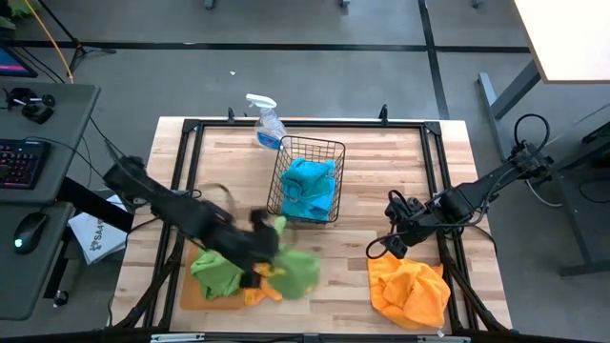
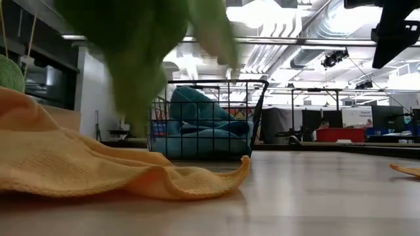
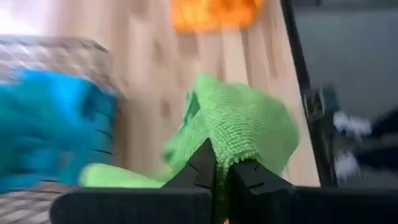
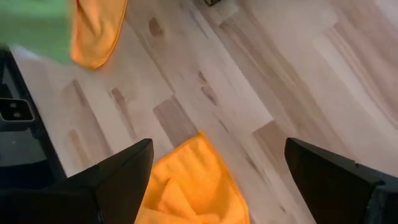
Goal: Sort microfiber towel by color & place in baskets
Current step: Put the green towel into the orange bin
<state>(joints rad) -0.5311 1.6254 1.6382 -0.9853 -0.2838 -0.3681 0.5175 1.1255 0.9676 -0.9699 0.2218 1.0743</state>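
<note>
I've got blue towels (image 1: 307, 188) in the basket (image 1: 329, 152), green (image 1: 214, 270) on the tray (image 1: 191, 295); orange (image 1: 410, 291) waits at bench right. My left gripper (image 3: 222, 167) fingers are clamped on a green towel (image 3: 239, 121) hanging downward near the tray; right gripper (image 4: 217, 171) gapes empty

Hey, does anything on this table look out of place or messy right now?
Yes. The orange tray at the near left holds a green towel with an orange towel spilling over its edge, so colors are mixed. The left gripper pinches another green towel. The black basket holds only blue towels.
</note>
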